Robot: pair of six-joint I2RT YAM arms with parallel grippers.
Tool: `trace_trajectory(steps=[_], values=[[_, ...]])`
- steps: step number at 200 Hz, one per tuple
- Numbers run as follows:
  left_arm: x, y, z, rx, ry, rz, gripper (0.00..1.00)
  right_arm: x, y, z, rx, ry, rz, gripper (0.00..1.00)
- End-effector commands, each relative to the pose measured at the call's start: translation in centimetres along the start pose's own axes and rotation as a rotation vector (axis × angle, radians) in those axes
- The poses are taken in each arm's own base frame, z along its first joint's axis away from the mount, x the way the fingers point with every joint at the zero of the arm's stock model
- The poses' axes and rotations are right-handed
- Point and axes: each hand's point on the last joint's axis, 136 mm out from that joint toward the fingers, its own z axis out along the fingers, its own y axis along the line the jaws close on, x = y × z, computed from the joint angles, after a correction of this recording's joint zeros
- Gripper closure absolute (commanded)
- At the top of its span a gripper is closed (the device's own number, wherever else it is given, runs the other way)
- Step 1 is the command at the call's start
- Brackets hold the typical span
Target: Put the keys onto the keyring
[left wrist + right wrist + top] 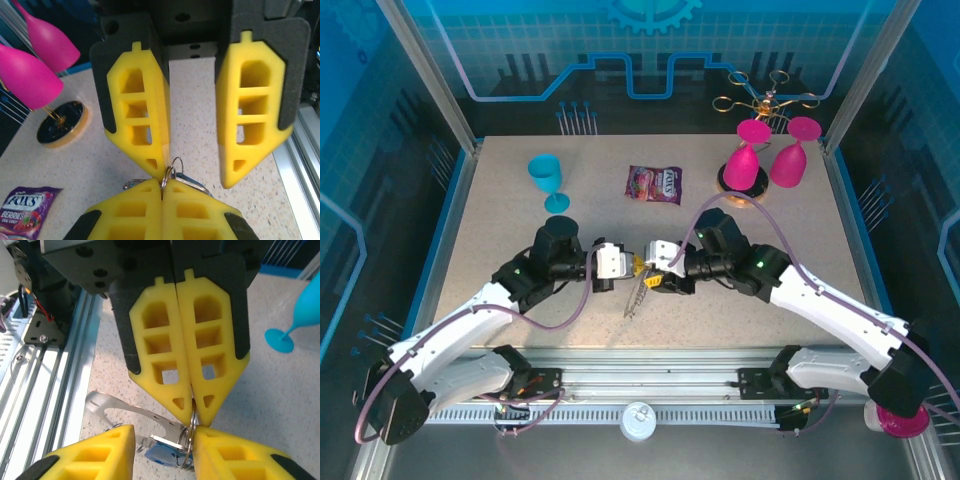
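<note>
Keyring [188, 439], a small silver ring, sits low in the centre of the right wrist frame. The left gripper [194, 412] has its 2 yellow fingers pressed together on it. The key [162, 455], blue-headed, lies just lower left of the ring. The right gripper [192, 175] stands wide apart, holding nothing, 1 fingertip just beside the ring.

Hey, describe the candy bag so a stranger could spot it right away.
Look at the far half of the table. Midway between the teal goblet and the two pink goblets lies the candy bag. It's the only flat, purple, printed thing there.
</note>
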Motion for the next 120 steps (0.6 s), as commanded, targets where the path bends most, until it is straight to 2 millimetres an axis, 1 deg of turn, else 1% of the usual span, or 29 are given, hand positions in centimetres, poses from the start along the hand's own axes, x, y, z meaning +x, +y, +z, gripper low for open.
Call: trace_trajectory(steps=[1, 7, 8, 11, 27, 44, 61, 69, 77, 86, 92, 120], values=[[-2.1, -0.5, -0.3, 0.004, -0.125, 0.02, 1.0, -2.5, -0.7, -0.8, 0.021, -0.167, -0.001, 0.63], [-2.2, -0.6, -0.3, 0.006, -0.136, 0.017, 1.0, -2.9, -0.9, -1.0, 0.029, -0.188, 0.0, 0.63], [-2.3, -0.6, -0.3, 0.006, -0.138, 0.018, 1.0, -2.3, -0.8, -0.8, 0.024, -0.18, 0.009, 0.63], [-2.3, -0.6, -0.3, 0.007, -0.144, 0.017, 1.0, -1.9, -0.7, -0.7, 0.023, -0.179, 0.018, 0.64], [-2.5, -0.7, -0.4, 0.008, -0.163, 0.014, 1.0, -1.6, -0.9, -0.7, 0.029, -0.197, 0.039, 0.66], [-2.5, -1.0, -0.4, 0.019, -0.167, 0.011, 1.0, -1.2, -0.8, -0.6, 0.032, -0.2, 0.048, 0.72], [-2.6, -1.1, -0.4, 0.023, -0.174, 0.012, 1.0, -1.1, -0.9, -0.7, 0.037, -0.204, 0.053, 0.81], [-2.7, -1.1, -0.5, 0.023, -0.178, 0.013, 1.0, -0.9, -1.0, -0.7, 0.041, -0.202, 0.056, 0.82], [-2.6, -1.1, -0.5, 0.023, -0.179, 0.012, 1.0, -0.8, -1.1, -0.6, 0.048, -0.196, 0.06, 0.79], [-2.7, -1.1, -0.5, 0.022, -0.18, 0.012, 1.0, -0.3, -1.4, -0.6, 0.067, -0.183, 0.068, 0.69], [-2.6, -1.1, -0.5, 0.019, -0.178, 0.012, 1.0, 0.0, -1.5, -0.7, 0.077, -0.177, 0.075, 0.64], [-2.5, -1.1, -0.6, 0.014, -0.17, 0.019, 1.0, 0.2, -1.3, -1.8, 0.073, -0.216, 0.116, 0.61]])
